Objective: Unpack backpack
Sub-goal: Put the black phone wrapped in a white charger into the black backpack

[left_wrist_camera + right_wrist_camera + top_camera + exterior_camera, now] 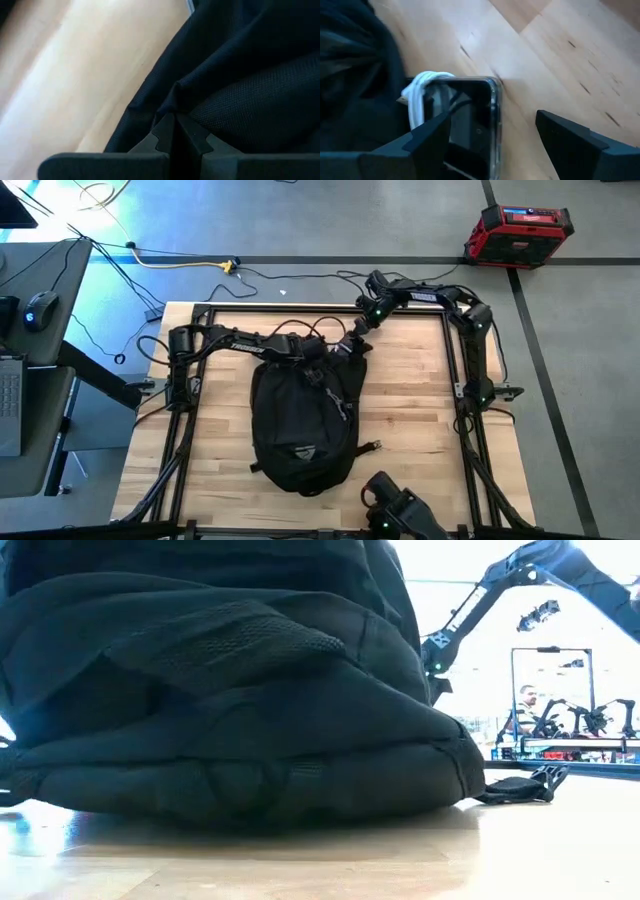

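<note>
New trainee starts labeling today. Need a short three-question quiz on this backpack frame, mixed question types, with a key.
1. True or false: the left gripper is shut, with its fingertips against the fabric of the backpack.
2. Multiple choice: what lies on the table by the right gripper in the right wrist view? A) a red toolbox B) a dark flat glossy device with a white cable coiled on it C) a computer mouse
3. Fill in: the right gripper's jaws stand ____.

Key: 1 true; 2 B; 3 open
</note>
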`<state>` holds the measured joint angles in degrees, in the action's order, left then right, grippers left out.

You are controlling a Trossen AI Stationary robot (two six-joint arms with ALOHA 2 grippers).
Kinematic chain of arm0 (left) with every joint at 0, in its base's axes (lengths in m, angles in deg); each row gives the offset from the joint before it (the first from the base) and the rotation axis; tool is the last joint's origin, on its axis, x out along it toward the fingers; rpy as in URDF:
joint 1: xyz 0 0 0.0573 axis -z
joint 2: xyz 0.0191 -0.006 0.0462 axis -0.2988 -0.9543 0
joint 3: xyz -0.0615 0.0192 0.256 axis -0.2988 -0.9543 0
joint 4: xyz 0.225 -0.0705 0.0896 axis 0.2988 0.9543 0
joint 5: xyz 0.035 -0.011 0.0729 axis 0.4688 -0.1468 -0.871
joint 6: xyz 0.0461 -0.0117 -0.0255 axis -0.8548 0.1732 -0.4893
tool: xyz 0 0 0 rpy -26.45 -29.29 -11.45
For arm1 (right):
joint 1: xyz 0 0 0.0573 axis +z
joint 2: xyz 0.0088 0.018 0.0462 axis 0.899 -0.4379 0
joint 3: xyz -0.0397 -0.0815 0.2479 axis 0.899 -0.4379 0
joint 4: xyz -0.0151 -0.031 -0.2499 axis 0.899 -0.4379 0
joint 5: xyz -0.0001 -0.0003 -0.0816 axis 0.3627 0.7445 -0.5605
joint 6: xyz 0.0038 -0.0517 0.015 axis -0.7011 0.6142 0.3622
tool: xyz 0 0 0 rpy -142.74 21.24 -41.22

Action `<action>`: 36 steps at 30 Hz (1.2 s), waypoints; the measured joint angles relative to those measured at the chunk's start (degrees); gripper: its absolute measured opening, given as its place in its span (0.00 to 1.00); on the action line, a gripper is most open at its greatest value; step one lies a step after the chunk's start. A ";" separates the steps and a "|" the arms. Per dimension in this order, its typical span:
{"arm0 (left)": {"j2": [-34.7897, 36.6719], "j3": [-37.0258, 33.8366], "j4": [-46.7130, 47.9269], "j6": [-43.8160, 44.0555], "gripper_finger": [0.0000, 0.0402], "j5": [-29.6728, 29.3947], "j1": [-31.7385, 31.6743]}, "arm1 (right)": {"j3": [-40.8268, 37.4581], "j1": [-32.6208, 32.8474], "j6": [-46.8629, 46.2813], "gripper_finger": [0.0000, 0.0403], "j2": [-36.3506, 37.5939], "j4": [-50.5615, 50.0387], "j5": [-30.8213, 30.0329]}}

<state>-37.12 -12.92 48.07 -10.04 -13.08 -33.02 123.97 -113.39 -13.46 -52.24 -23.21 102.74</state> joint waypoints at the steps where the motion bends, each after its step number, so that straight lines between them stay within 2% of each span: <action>1: -0.10 -0.80 -1.50 0.00 0.00 0.72 -0.38 | 1.58 0.22 1.17 0.69 -0.68 -1.68 0.40; 7: -0.75 -3.89 -10.58 -0.13 0.00 2.95 -1.70 | 7.49 2.85 9.63 0.67 -4.54 -14.45 0.92; 12: -1.44 -4.25 -15.86 -1.14 0.00 4.74 -2.02 | 8.17 4.68 12.90 0.65 -5.05 -16.56 0.91; 15: -1.48 -4.25 -16.25 -1.16 0.00 4.73 -2.00 | 8.09 5.04 13.43 0.60 -5.16 -17.26 1.54; 19: -1.52 -4.25 -16.27 -1.14 0.00 4.48 -1.95 | 8.04 5.18 14.33 0.45 -5.20 -17.99 3.33; 25: 0.73 -4.28 -12.86 -2.76 0.00 -0.15 -0.76 | 8.11 4.16 13.86 0.06 -3.46 -20.85 7.92; 28: 4.67 -3.44 -7.80 -3.31 0.00 -5.52 1.04 | 7.98 2.92 13.81 0.05 -0.10 -21.30 4.25; 31: 10.15 -1.72 -5.04 -5.19 0.00 -9.39 3.73 | 7.96 1.46 13.42 0.03 4.83 -20.32 -2.30; 36: 20.38 -0.72 -1.25 -9.81 0.00 -7.21 9.57 | 7.87 0.81 10.78 0.03 13.91 -21.07 -22.76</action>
<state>-16.74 -13.65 46.82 -19.85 -20.29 -23.45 131.84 -112.58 -2.68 -38.33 -44.29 79.98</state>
